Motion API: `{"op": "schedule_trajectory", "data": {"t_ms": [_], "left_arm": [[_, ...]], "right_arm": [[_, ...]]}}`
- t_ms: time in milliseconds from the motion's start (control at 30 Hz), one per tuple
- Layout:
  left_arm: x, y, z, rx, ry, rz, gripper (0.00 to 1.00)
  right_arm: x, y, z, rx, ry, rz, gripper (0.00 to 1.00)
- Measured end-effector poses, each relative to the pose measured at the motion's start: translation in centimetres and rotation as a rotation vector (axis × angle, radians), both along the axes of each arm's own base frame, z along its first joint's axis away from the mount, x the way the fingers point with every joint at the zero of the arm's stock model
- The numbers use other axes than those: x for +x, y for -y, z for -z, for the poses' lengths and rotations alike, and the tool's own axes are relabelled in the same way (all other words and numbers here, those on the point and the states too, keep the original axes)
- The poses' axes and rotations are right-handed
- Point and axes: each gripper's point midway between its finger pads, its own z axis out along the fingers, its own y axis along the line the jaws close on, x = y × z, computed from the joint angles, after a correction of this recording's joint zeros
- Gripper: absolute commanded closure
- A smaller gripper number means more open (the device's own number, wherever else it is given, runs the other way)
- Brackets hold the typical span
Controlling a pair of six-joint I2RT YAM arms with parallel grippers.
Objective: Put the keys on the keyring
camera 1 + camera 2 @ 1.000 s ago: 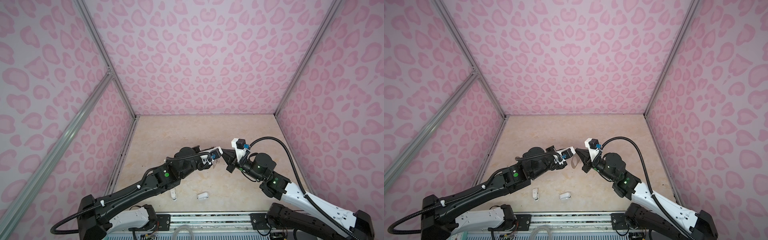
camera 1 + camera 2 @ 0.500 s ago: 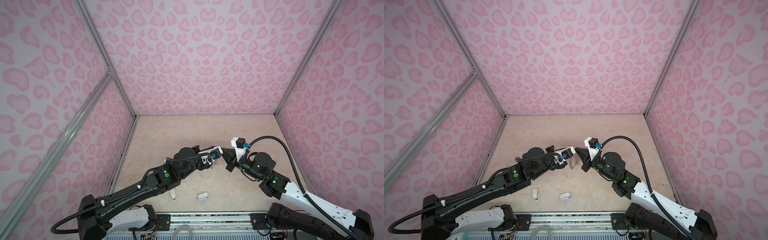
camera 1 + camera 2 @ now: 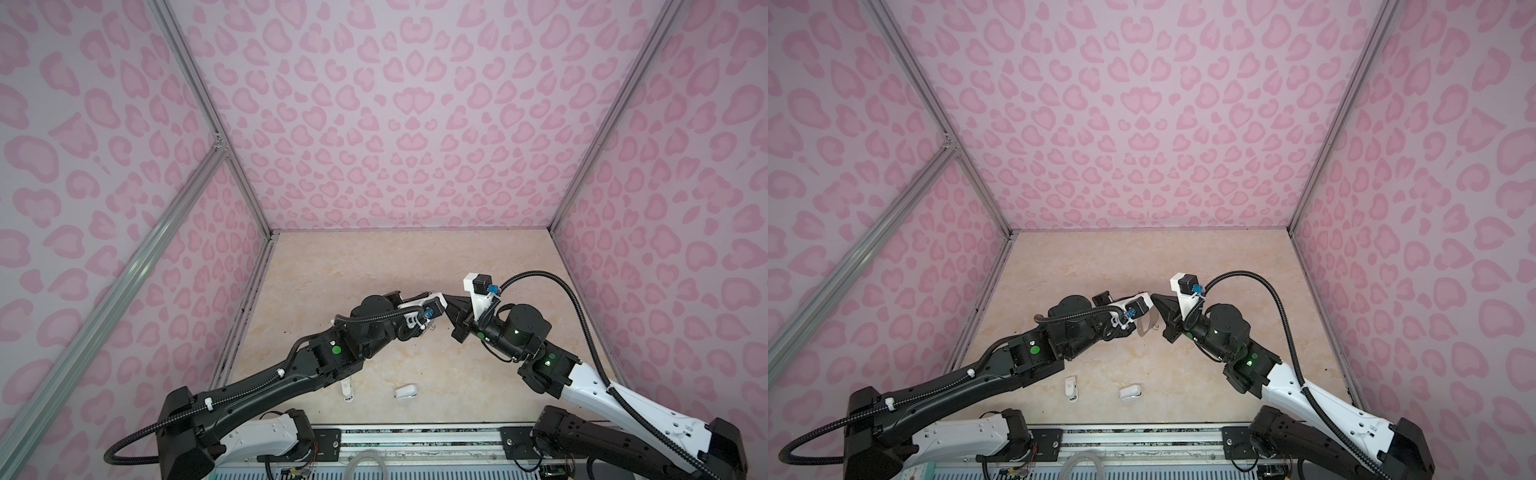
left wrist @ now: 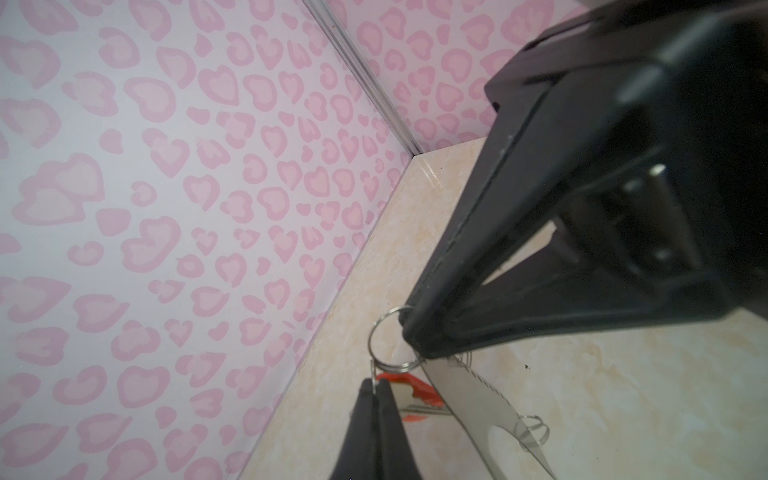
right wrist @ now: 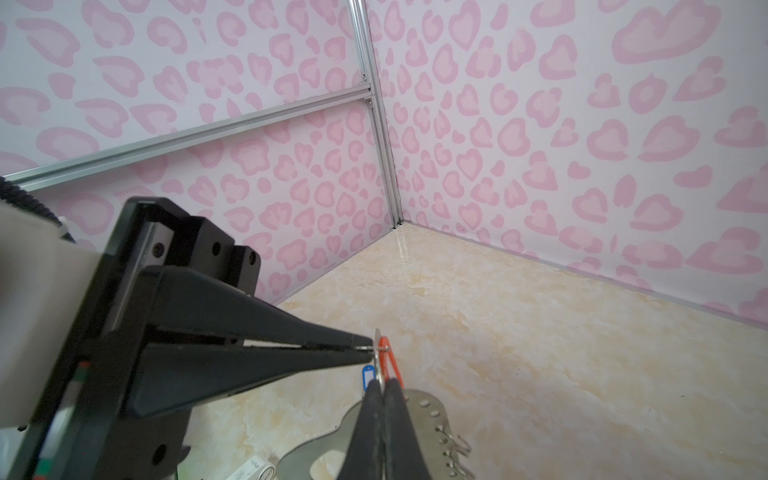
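Note:
The two grippers meet tip to tip above the floor in both top views. My left gripper (image 4: 376,384) is shut on a thin wire ring (image 4: 384,328). The key with the orange-red tag (image 4: 415,390) hangs just behind its tips. My right gripper (image 5: 382,386) is shut at the top edge of the grey keyring (image 5: 424,415), right where that ring sits. The plate hangs below the tips, also seen as the keyring (image 3: 1145,326) in a top view. A blue tag (image 5: 368,376) shows beside the right fingers; its key is hidden.
Two small white plastic objects (image 3: 346,390) (image 3: 406,392) lie on the beige floor near the front rail. Pink-patterned walls close in the back and both sides. Several small wire rings (image 5: 453,451) hang along the plate's holed edge.

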Motion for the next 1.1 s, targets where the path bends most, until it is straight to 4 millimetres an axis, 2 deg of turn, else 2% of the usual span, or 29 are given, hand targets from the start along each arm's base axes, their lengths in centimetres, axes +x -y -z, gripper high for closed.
{"op": "schedule_trajectory", "data": {"t_ms": [233,600,967,1100], "left_arm": [[0.2,0.2,0.0,0.023,0.037,-0.030,0.97],[-0.6,1.1,0.6,0.042,0.041,0.017,0.97],[-0.3,0.8,1.2,0.053,0.021,0.001,0.97],[-0.2,0.1,0.6,0.021,0.010,-0.016,0.97]], "right_arm": [[0.5,0.1,0.1,-0.003,-0.037,0.025,1.00],[0.9,0.3,-0.1,0.004,-0.053,0.046,1.00],[-0.1,1.0,-0.2,0.030,-0.030,0.031,1.00],[-0.5,1.5,0.2,0.030,-0.026,0.032,1.00]]}}
